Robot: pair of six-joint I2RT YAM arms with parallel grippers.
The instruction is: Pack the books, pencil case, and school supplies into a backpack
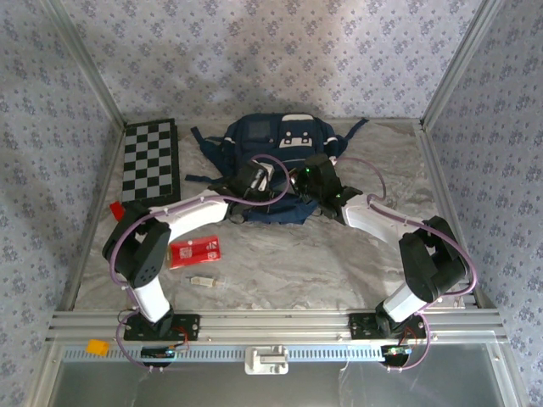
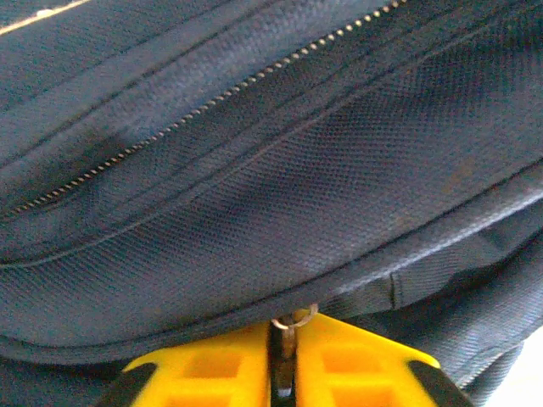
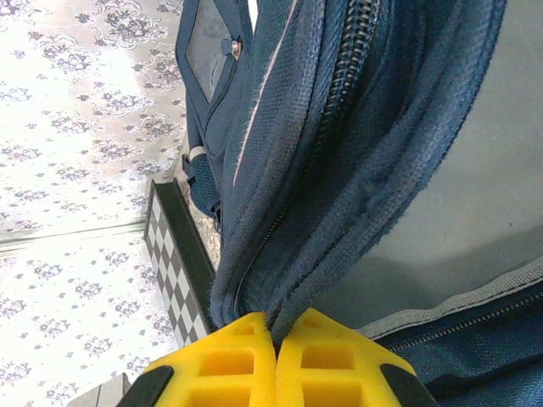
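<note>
Overhead, I see the backpack lying far centre at twelve o'clock, with the pencil case at its seven o'clock, but the grips are hidden there. My left wrist view supplies one: the left gripper is nearly pressed together, pinching the metal zipper pull. My right wrist view shows the right gripper clamped on a fold of backpack fabric.

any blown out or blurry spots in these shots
Right wrist view: wallpaper at left is washed out, backpack fabric sharp. Left wrist view: backpack weave crisp, left pincer on the zipper pull slightly soft, white glare in the bottom right corner.
</note>
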